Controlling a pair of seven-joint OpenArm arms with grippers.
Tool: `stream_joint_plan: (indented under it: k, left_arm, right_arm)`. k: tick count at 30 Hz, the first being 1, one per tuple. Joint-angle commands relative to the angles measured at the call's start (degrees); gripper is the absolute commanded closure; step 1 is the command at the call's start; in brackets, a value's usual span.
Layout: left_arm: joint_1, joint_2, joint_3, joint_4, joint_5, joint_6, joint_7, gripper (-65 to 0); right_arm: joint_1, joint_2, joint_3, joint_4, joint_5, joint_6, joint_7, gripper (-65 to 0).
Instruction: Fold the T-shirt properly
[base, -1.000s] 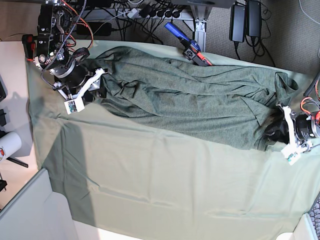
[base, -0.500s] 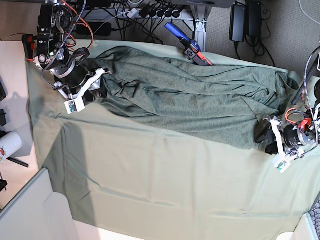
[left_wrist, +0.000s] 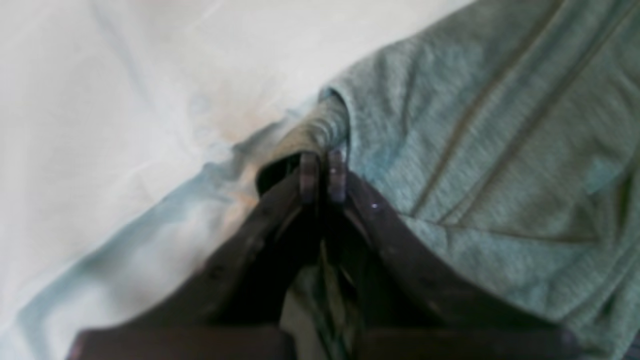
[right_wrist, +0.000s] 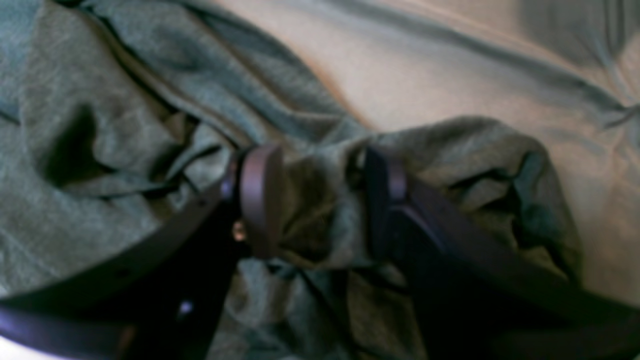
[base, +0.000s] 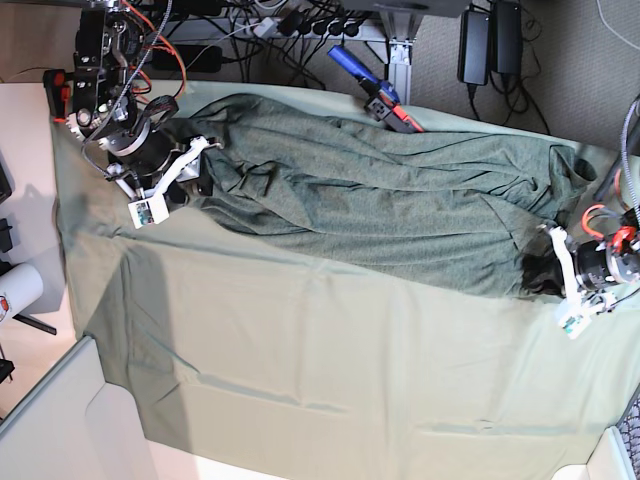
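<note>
The T-shirt (base: 380, 200) lay bunched and wrinkled along the far half of the table cloth (base: 330, 370), which covered the table. Its long axis ran across the base view, from the right hand (base: 190, 165) at one end to the left hand (base: 545, 275) at the other, sloping slightly toward the near edge on the left hand's side. Which end was collar and which hem could not be told.

The step in hand looked like taking hold of both ends so the garment could be stretched flat before any fold. In the left wrist view the left hand (left_wrist: 322, 172) had its fingers pressed together on a small pinch of the T-shirt's (left_wrist: 480, 150) hemmed edge, right where the garment met the cloth. In the right wrist view the right hand (right_wrist: 315, 200) had its fingers apart, with a thick wad of the T-shirt (right_wrist: 125, 125) sitting between them; whether they squeezed it or merely straddled it could not be told.

The next move probably called for the right hand to secure that wad, then for both hands to lift and draw apart along the long axis, shaking out the wrinkles without dragging the cloth along.
</note>
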Motion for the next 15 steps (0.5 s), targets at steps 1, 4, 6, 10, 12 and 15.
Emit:
stream_joint_plan:
  k: [1,4,6,10,12,15]
  left_arm:
    - [-0.11,-1.49,-0.46,2.25,-0.83,-0.85,-1.01,0.0]
    - [2.29,-2.95,-0.46,5.2,-0.83,-1.03,-0.83,0.0]
    - [3.26,-3.08,-0.46,5.86,-0.79,-1.05,-0.63,0.0]
    - [4.28,-3.06,-0.46,5.86,-0.72,-1.22,-0.55,0.0]
    - [4.37,-3.06,-0.46,5.86,-0.57,-1.25,0.55,-2.2]
    - [4.37,-3.06,-0.46,5.86,-0.66,-1.22,3.21,-16.8]
  right_arm:
    - [0.48,0.94,0.59,0.76,0.48,0.46,1.2,-26.9]
    - [0.46,0.94,0.59,0.76,0.48,0.46,1.29,-26.9]
    - [0.46,0.94,0.59,0.76,0.48,0.46,1.31,-26.9]
    - [0.46,0.94,0.59,0.76,0.5,0.46,1.33,-26.9]
    - [0.46,0.94,0.59,0.76,0.5,0.46,1.33,-26.9]
    - [0.46,0.94,0.59,0.76,0.5,0.46,1.33,-26.9]
